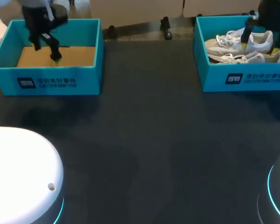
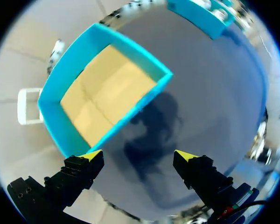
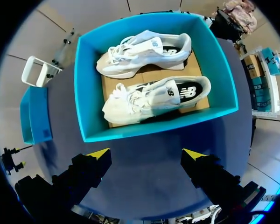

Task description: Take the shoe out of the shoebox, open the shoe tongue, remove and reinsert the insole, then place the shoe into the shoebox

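Observation:
Two white shoes lie side by side in the blue shoebox, one further from the gripper and one closer. My right gripper hangs open above the table just outside the box's closer wall, holding nothing. In the head view this shoebox is at the back right, with the shoes inside and the right gripper over it. My left gripper is open and empty, above the edge of a second box.
An empty blue box with a bare cardboard floor stands at the back left, with my left gripper over it. Dark tabletop stretches between and in front of the boxes. White robot bases sit at the front corners.

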Available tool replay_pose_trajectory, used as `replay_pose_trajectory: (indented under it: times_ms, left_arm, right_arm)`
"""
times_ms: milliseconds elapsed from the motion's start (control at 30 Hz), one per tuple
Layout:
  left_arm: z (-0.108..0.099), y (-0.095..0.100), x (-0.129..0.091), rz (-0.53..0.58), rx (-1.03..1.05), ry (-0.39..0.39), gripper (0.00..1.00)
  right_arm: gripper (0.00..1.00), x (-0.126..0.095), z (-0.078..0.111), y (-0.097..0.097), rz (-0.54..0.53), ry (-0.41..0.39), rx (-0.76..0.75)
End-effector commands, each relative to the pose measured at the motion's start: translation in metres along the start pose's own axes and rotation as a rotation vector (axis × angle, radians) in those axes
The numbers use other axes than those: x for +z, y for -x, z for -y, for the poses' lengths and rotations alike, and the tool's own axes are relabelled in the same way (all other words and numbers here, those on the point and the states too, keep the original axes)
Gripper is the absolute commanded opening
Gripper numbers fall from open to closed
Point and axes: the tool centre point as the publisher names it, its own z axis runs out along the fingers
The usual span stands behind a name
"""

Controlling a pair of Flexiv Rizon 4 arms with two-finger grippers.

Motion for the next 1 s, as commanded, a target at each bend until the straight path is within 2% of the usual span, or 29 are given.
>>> replay_pose_trajectory:
  times_ms: [33,167,433,1000]
  left_arm:
    - [0.007,0.031,-0.008,-0.165,-0.433,0.115,1.00]
    - [0.009,0.049,-0.010,-0.194,-0.516,0.128,1.00]
    - [0.003,0.068,-0.010,-0.243,-0.700,0.058,1.00]
    - [-0.001,0.075,-0.008,-0.223,-0.702,0.054,1.00]
  right_arm:
    - [1.00,0.002,0.016,0.005,-0.017,0.026,-0.017]
    - [1.00,0.006,0.028,0.002,-0.012,0.016,-0.050]
    - [1.00,0.014,0.047,-0.005,0.017,-0.014,-0.124]
    - [1.00,0.021,0.057,-0.007,-0.016,-0.034,-0.117]
